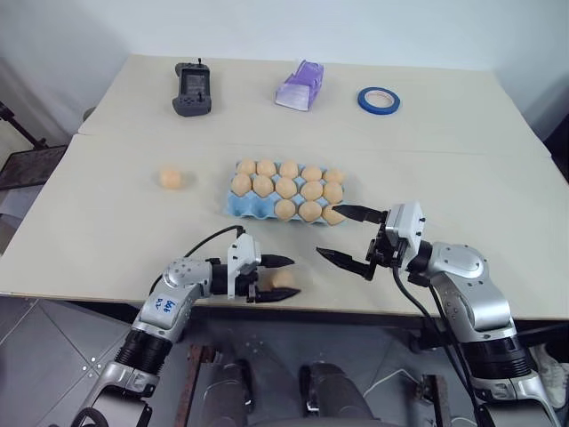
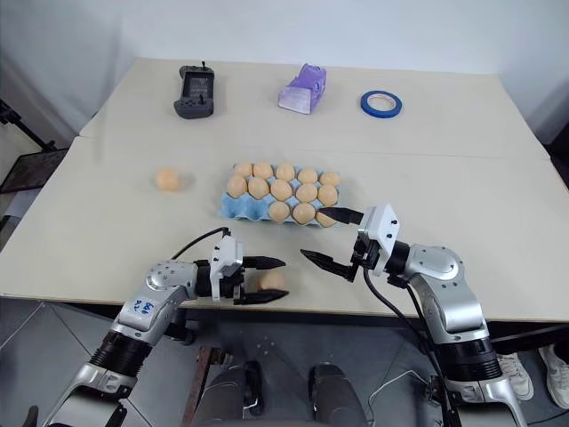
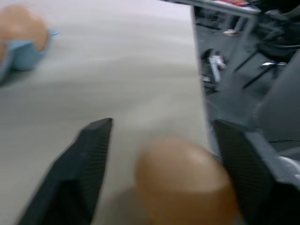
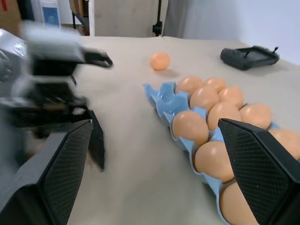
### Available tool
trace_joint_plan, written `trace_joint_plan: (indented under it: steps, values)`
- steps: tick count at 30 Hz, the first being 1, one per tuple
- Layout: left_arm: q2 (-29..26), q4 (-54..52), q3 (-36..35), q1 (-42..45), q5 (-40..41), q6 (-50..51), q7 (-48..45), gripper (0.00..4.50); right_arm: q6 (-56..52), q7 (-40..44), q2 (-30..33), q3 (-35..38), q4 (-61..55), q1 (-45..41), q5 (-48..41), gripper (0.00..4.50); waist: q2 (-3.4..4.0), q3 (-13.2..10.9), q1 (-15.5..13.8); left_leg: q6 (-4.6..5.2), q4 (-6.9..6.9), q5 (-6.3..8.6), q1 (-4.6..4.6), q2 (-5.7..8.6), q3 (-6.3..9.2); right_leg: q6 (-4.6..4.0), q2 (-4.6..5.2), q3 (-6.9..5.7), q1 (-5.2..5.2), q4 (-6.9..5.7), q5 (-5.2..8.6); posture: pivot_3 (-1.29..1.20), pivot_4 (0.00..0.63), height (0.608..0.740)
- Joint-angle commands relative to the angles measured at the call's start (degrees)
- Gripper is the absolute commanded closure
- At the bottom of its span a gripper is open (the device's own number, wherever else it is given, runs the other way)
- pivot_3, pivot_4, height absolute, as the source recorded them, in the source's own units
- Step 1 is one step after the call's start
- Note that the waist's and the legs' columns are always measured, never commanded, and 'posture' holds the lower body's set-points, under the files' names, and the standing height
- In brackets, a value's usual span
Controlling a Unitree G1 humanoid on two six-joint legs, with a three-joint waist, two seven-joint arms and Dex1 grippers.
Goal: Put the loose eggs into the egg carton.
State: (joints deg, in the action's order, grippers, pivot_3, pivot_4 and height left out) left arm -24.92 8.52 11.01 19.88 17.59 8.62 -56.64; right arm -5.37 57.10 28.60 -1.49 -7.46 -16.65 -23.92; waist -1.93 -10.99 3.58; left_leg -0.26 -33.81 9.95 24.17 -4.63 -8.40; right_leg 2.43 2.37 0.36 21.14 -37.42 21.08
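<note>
The light blue egg carton (image 1: 233, 205) lies mid-table with several tan eggs in its cups. One loose egg (image 1: 171, 179) rests on the table to the carton's left. Another loose egg (image 1: 284, 278) sits near the table's front edge, between the fingers of my left gripper (image 1: 277, 277). In the left wrist view one finger (image 3: 243, 173) touches this egg (image 3: 185, 185) and the other finger (image 3: 89, 164) stands a small gap away. My right gripper (image 1: 330, 232) hangs open and empty just off the carton's near right corner.
Along the far side of the table lie a black handheld controller (image 1: 191, 90), a purple box (image 1: 300, 86) and a blue tape roll (image 1: 378, 100). The table's front edge (image 1: 356, 311) runs right beside my left gripper.
</note>
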Motion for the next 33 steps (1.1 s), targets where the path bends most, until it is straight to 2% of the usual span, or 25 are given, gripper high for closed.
trace_joint_plan:
  steps: [1,3,7,9,11,15,21,26,30,33]
  values:
    - [-2.3,0.1,-3.2,-1.2,-0.3,0.5,0.7,2.49,-0.5,-0.2,1.0,2.0,-2.8,0.5,-1.6,0.0,0.0,0.0,0.2,0.03,-0.02,-0.02,-0.01,0.0,-0.02,-0.25,0.02,0.01,-0.02,0.0,0.13,0.0,0.15,0.74]
    - [-3.2,-1.1,-4.1,-2.0,0.2,0.7,0.2,2.8,-0.4,0.1,1.1,2.2,-2.7,0.6,-1.8,0.0,0.01,0.0,0.2,0.05,0.0,-0.03,0.0,0.0,-0.03,-0.25,0.04,0.01,-0.01,-0.01,0.13,0.0,0.15,0.74]
    - [-2.9,-3.0,-6.6,-2.4,1.5,0.9,1.6,2.84,0.2,0.7,1.0,2.1,-1.7,0.5,-1.8,0.0,0.01,0.0,-0.1,0.06,0.12,-0.05,0.0,0.0,-0.03,-0.25,0.03,-0.02,0.04,-0.01,0.14,0.0,0.15,0.74]
    - [-2.2,-4.3,-8.5,-2.2,2.6,0.4,2.7,2.86,0.5,0.9,0.7,1.9,-1.3,0.3,-1.7,0.0,0.01,0.0,-0.2,0.05,0.26,-0.05,0.07,0.01,-0.05,0.43,0.02,-0.04,0.18,0.0,-0.2,0.0,0.15,0.74]
    - [-1.0,-4.9,-11.0,-1.2,3.5,-0.6,5.0,2.86,0.7,0.9,0.5,1.7,-1.0,0.3,-1.6,0.0,0.01,0.0,-0.4,0.03,0.35,-0.07,0.21,0.01,-0.06,0.45,-0.01,-0.04,0.35,-0.01,-0.17,0.0,0.15,0.74]
    - [2.2,-2.6,-14.0,5.6,3.5,0.4,11.0,2.86,1.0,0.7,-0.1,1.1,-0.3,-0.2,-1.0,0.0,-0.01,0.0,-0.7,0.02,0.37,-0.08,0.26,0.01,-0.03,0.52,-0.09,-0.07,0.39,-0.01,-0.09,0.0,0.15,0.74]
    - [4.3,7.1,-12.1,14.2,-0.8,-1.2,13.3,2.86,1.3,0.0,-0.9,0.6,0.1,-1.4,-0.4,0.0,-0.02,0.0,-0.7,0.1,0.12,-0.04,0.28,0.08,-0.1,0.73,-0.07,-0.01,0.3,-0.03,-0.19,0.0,0.15,0.74]
    - [4.4,10.8,-11.6,15.6,-1.8,-1.6,12.0,1.3,0.8,-1.1,-0.9,0.6,-1.1,-1.4,-0.4,0.0,-0.03,0.0,-0.5,0.07,0.14,-0.06,0.29,0.02,-0.11,0.72,-0.15,-0.01,0.37,-0.05,-0.18,0.0,0.15,0.74]
    - [2.9,8.9,-12.0,13.6,-1.8,-2.8,10.7,0.04,0.3,-1.9,-0.7,0.7,-1.8,-1.1,-0.6,0.0,-0.03,0.0,-0.5,0.04,0.16,-0.07,0.3,-0.03,-0.09,0.69,-0.19,-0.02,0.38,-0.06,-0.15,0.0,0.15,0.74]
    - [1.9,6.6,-13.4,11.9,-1.0,-4.2,10.3,0.04,0.2,-1.9,-0.6,0.5,-2.0,-1.0,-0.8,0.0,-0.03,0.0,-0.5,0.02,0.16,-0.06,0.3,-0.03,-0.11,0.69,-0.18,-0.01,0.38,-0.07,-0.15,0.0,0.15,0.74]
